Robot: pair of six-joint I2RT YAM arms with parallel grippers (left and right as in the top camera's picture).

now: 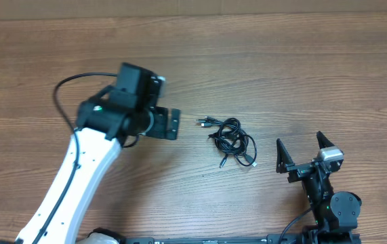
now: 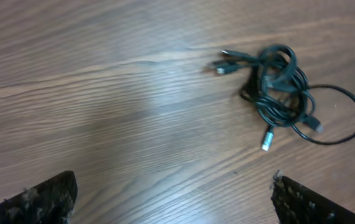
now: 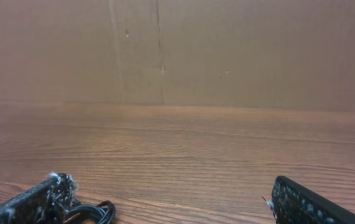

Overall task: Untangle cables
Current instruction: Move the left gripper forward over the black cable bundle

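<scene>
white-shelled left arm (image 1: 78,177) with black joints (green light apiece), black right arm (image 1: 327,202)

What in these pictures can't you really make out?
- Overhead: how many cables form the tangle; it is too small and the strands overlap.
- Right wrist: the cables are cut off by the bottom edge; only one loop shows.
- Overhead: the left pincer hides its fingertips beneath its own body.
- Left wrist: plug types; blurred.
</scene>
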